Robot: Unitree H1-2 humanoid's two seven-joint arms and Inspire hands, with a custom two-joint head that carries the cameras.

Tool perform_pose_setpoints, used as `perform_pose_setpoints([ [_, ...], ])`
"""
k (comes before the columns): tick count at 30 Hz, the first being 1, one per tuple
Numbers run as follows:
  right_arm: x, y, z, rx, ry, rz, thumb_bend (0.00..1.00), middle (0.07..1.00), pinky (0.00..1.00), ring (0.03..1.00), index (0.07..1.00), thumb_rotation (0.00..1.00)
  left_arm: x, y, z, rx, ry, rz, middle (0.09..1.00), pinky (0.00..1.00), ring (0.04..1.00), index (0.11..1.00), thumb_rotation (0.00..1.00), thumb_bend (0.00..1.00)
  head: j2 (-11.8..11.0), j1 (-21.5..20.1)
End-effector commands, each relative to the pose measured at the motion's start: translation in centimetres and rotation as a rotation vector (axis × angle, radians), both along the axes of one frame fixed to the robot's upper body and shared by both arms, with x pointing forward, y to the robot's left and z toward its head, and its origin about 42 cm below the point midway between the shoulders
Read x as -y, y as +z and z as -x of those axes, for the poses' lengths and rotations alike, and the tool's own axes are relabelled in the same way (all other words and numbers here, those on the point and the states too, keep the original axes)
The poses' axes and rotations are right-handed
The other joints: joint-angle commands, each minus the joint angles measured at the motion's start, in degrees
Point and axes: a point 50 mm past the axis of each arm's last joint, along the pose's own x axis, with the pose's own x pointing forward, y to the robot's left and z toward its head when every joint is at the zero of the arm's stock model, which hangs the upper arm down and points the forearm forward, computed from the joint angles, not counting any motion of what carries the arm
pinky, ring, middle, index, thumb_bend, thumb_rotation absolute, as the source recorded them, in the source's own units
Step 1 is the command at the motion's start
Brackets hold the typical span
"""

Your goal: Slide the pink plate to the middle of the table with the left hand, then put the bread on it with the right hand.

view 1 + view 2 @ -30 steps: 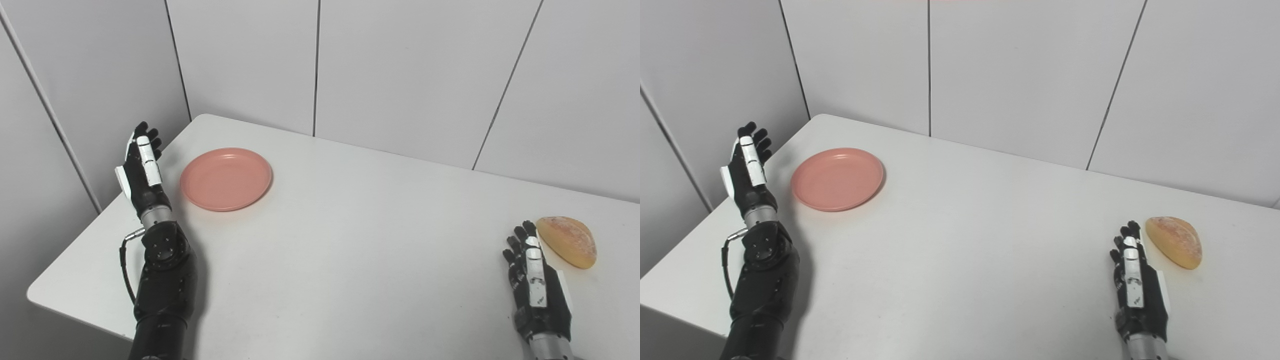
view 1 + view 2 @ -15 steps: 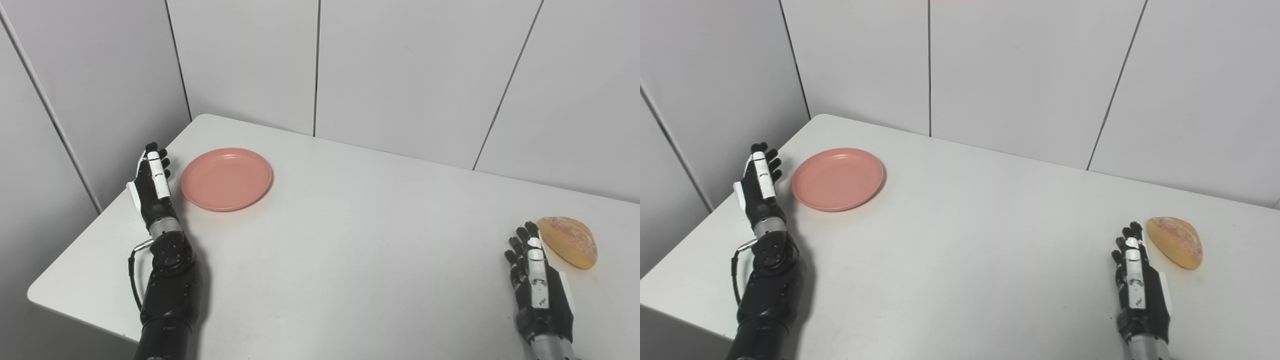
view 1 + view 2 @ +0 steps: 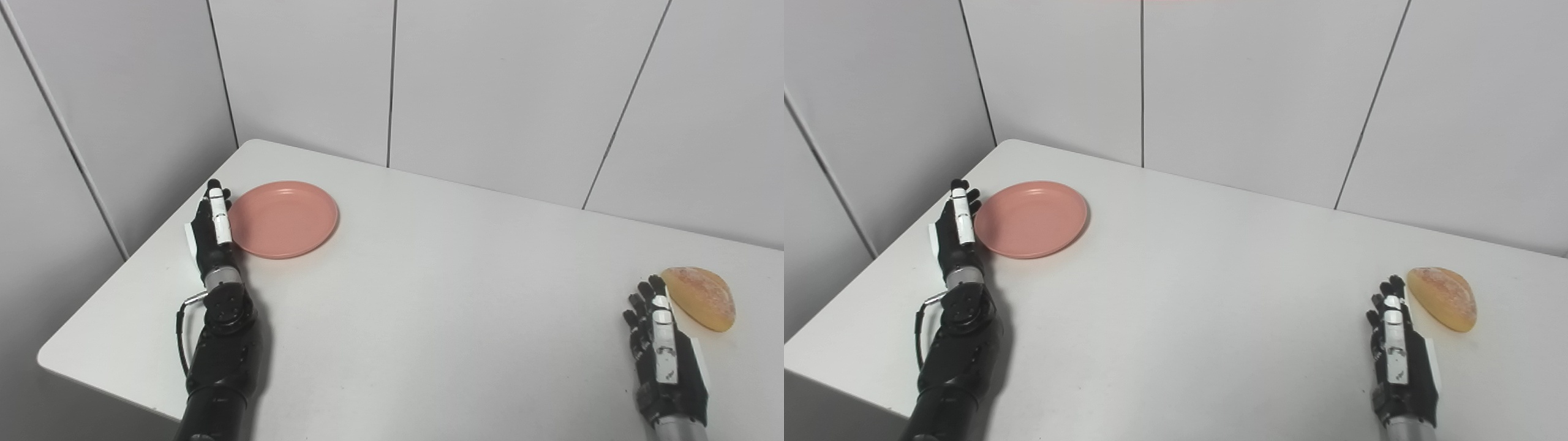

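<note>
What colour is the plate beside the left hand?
Pink; the plate shows best in the left eye view.

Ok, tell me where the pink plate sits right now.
The pink plate lies at the table's far left corner, right beside the left hand, far from the bread on the right.

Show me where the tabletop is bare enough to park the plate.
The widest bare patch is the table middle, bordered by the plate on the left and the bread on the right. The far edge is bare too. It is tight at the plate's left rim, beside the left robot hand, and between the right robot hand and the bread.
</note>
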Motion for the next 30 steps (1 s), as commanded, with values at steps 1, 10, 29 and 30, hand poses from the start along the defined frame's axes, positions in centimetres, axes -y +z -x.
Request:
perform_pose_setpoints([
  [1, 0.0, 1.5, -0.5, 0.048, 0.005, -0.004, 0.54, 1.0, 1.0, 1.0, 1.0, 0.91, 1.0, 2.2, -2.0, 0.041, -0.062, -0.015, 0.836, 0.85, 0.846, 0.827, 1.0, 0.51, 0.0, 0.0],
  [10, -0.1, 1.6, -0.4, 0.057, 0.0, 0.011, 0.55, 1.0, 1.0, 1.0, 1.0, 0.91, 2.1, 2.4, -2.8, 0.032, -0.119, -0.014, 0.845, 0.87, 0.865, 0.832, 1.0, 0.53, 0.37, -0.22],
  [29, -0.6, 2.1, -0.3, 0.065, 0.0, 0.0, 0.54, 1.0, 1.0, 1.0, 1.0, 0.89, 6.7, 3.1, -3.9, 0.049, -0.346, -0.079, 0.841, 0.86, 0.854, 0.834, 1.0, 0.48, 1.06, -1.35],
  [30, -0.6, 2.1, -0.3, 0.066, -0.001, 0.002, 0.54, 1.0, 1.0, 1.0, 1.0, 0.89, 7.0, 3.1, -3.9, 0.049, -0.356, -0.084, 0.838, 0.86, 0.851, 0.829, 1.0, 0.48, 1.06, -1.35],
])
